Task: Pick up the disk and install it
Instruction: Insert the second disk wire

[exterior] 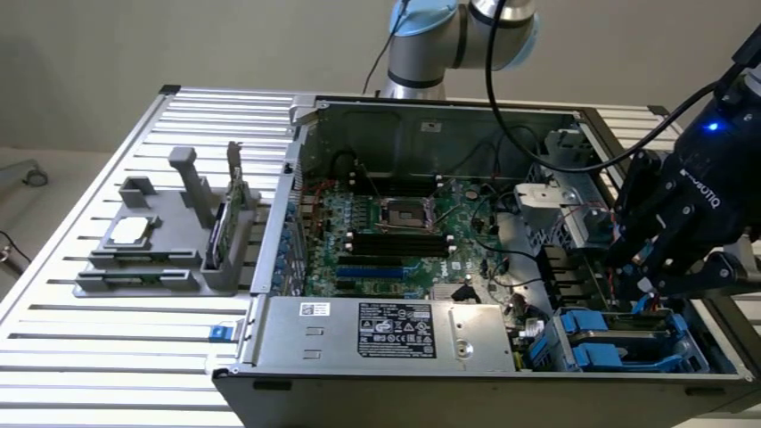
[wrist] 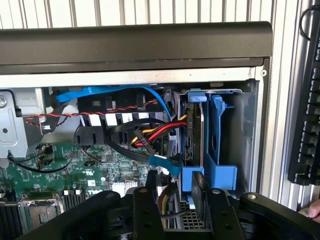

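On the exterior view's left, a grey plastic holder stand sits on the ribbed metal worktop; it carries a small square silver processor chip lying flat and a thin dark card standing on edge. In the middle lies the open grey computer case with its green motherboard and the silver power supply box near the front wall. Behind the case rises the grey and light blue robot arm, and a black cable goes from it to the black gripper on the exterior view's right. The gripper hangs over the right front corner of the case, pointing down and tilted a little toward the motherboard, with a blue light on its body. Its fingers stand apart, released, and they grasp nothing; in the wrist view they are close above the drive bay. The disk, a flat silver-grey hard drive framed by a bright blue plastic carrier, is seated in the drive bay in that corner, just below the gripper. In the wrist view the disk stands on edge between blue carrier walls, its dark side visible, with red, yellow and black wires and a blue flat cable beside it. I cannot tell whether it is fully pushed in.
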`<action>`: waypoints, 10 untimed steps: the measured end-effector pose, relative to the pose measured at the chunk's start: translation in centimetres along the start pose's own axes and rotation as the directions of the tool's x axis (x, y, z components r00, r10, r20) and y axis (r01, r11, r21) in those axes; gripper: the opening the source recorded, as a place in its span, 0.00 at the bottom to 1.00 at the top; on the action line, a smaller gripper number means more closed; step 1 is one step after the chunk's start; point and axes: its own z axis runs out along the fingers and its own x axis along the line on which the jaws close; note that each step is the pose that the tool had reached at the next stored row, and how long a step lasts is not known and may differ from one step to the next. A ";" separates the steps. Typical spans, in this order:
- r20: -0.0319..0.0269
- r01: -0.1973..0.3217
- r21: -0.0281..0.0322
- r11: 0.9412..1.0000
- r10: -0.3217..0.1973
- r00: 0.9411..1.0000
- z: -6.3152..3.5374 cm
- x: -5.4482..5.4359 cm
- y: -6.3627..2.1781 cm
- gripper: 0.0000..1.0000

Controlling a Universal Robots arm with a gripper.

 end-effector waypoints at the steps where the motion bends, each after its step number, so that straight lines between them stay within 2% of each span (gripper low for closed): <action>1: 0.000 0.000 0.000 1.000 0.000 1.000 0.01 0.0 0.00 0.41; 6: 0.002 0.000 -0.001 1.000 0.000 1.000 0.03 0.2 0.00 0.38; 8: 0.002 0.000 -0.001 1.000 0.000 1.000 0.03 0.2 -0.01 0.26; 9: 0.003 0.000 -0.001 1.000 0.000 1.000 0.03 0.2 -0.01 0.26; 10: 0.003 0.000 -0.001 1.000 0.000 1.000 0.04 0.3 -0.01 0.20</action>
